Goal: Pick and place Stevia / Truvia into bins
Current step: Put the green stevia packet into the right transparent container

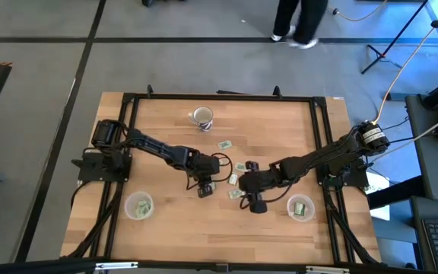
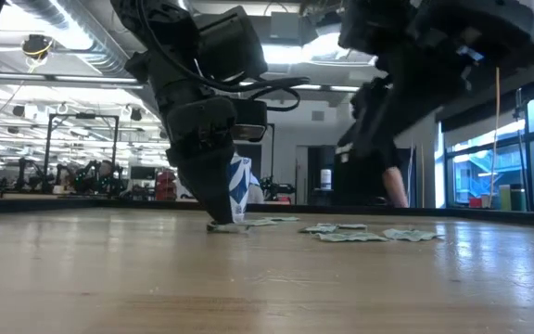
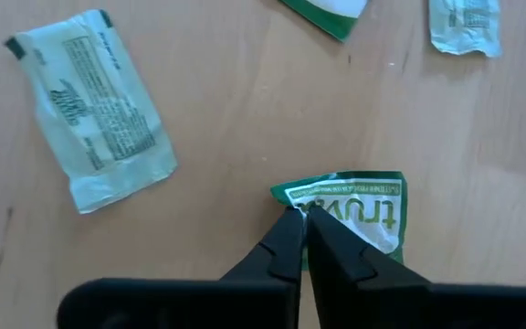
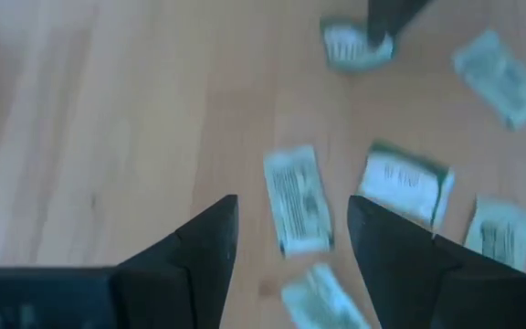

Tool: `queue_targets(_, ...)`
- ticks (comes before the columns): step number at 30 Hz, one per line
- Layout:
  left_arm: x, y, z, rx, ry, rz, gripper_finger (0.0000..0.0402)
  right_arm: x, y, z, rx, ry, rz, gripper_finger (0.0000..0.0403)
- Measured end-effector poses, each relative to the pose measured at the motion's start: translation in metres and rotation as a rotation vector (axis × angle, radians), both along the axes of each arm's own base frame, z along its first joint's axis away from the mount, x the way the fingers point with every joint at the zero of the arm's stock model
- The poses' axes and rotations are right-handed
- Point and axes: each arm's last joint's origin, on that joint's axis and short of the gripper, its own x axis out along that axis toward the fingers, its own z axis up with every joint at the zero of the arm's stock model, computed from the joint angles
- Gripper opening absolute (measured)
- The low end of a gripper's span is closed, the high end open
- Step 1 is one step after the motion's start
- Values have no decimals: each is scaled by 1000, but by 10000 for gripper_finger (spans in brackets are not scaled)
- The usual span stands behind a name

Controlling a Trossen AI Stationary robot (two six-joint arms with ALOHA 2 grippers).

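Pinching, left tool (image 3: 301, 219): fingers closed to a point on the corner of a green-and-white packet (image 3: 354, 215) lying flat on the desk (image 3: 217, 110); tips down at desk level, seen in the low view as left tool (image 2: 219, 215) touching the wood.
Hovering, right tool (image 4: 290, 228): fingers partly open, nothing between them; poised above the loose packets (image 4: 295, 206), not in contact.
Position, high view: left tool (image 1: 204, 188) and right tool (image 1: 255, 202) both near desk centre, close to each other, scattered packets (image 1: 234, 180) between and just beyond them.
Bins: left cup (image 1: 139, 205) near the front left, right cup (image 1: 300, 207) near the front right; each shows green-and-white contents, count not readable.
Other item: white mug (image 1: 201, 116) toward the far edge, apart from the work.
Progress, judged: partly done; some packets already in both cups, several loose on the desk, roughly half a dozen visible around the tools.
Remaining, judged: lift of the pinched packet, carry to a cup, then the rest of the scatter.
Writing: "truvia" in green letters on the gripped packet; fine print on a neighbouring pale packet (image 3: 89, 110), not legible.
Background: a person's legs (image 1: 299, 23) beyond the desk, clear of the arms.
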Motion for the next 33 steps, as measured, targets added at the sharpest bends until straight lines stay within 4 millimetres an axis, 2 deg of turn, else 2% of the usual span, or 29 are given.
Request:
queue_targets(5, 0, -1, 2, -8, -1, -25, 9, 7, 5, 7, -7, -117, 50, 209)
queue_targets(8, 5, -1, 13, 1, -48, -63, 5, 7, 12, 8, -76, -153, 151, 209)
queue_targets(14, 13, -1, 38, 25, -194, -117, 7, 1, 29, 10, -321, -213, 252, 209)
queue_targets(20, 22, 0, 51, -104, -339, -169, 5, -4, 41, 12, -559, -249, 236, 209)
queue_targets(28, 31, -4, 63, -254, -472, -173, 6, -5, 48, 14, -626, -279, 315, 209)
queue_targets(33, 32, -5, 65, -296, -483, -158, 7, -2, 52, 19, -617, -350, 310, 209)
